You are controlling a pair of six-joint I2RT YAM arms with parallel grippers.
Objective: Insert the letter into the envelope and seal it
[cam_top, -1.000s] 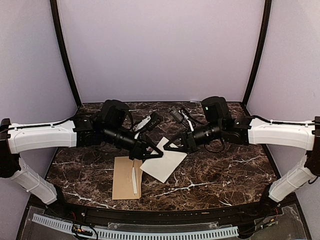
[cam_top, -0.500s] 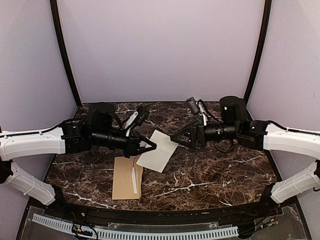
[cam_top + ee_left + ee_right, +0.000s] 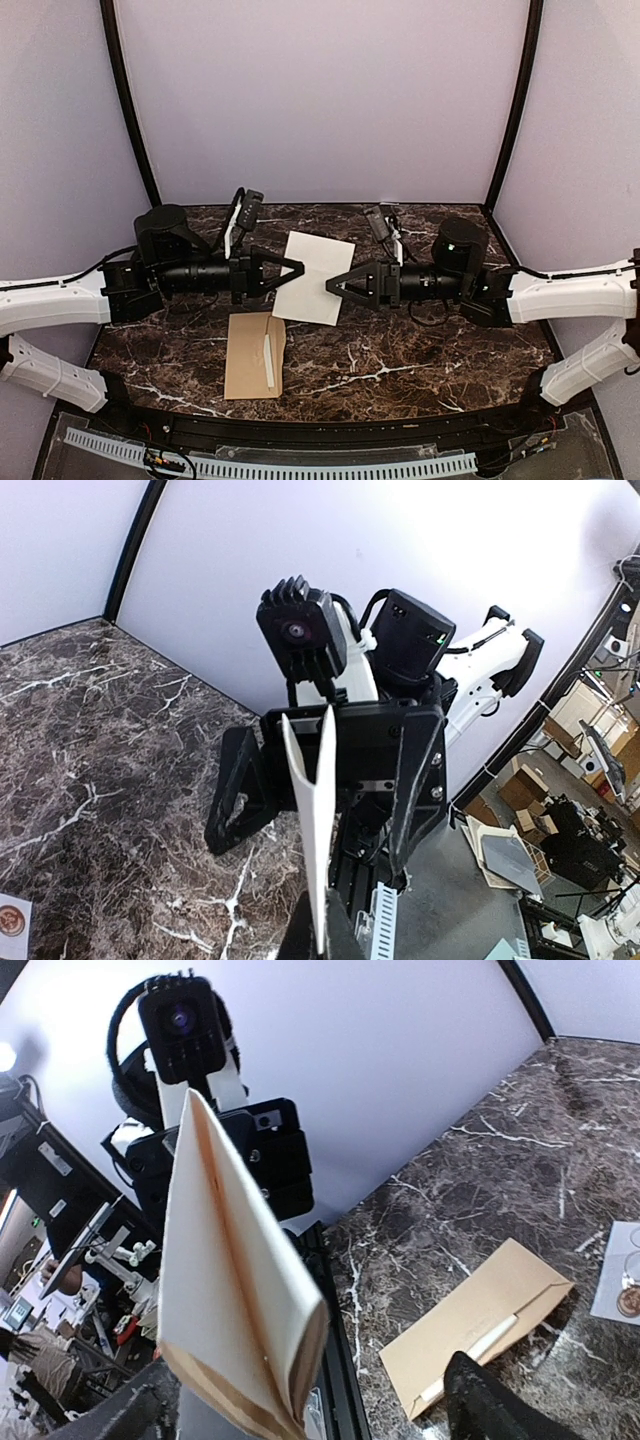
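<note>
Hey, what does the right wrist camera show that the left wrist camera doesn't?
Only the right wrist view: the envelope lying flat on the table, and the left arm's camera looking back at it.
Only the left wrist view: the right gripper head-on with its jaws apart, and the right arm's camera above it.
Both: the folded white letter held up off the surface by the left gripper, the dark marble table, and the small white sticker card.

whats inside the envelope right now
Nothing pokes out of the envelope; the letter is held aloft by the left gripper. The pocket's interior is covered by its own paper.
</note>
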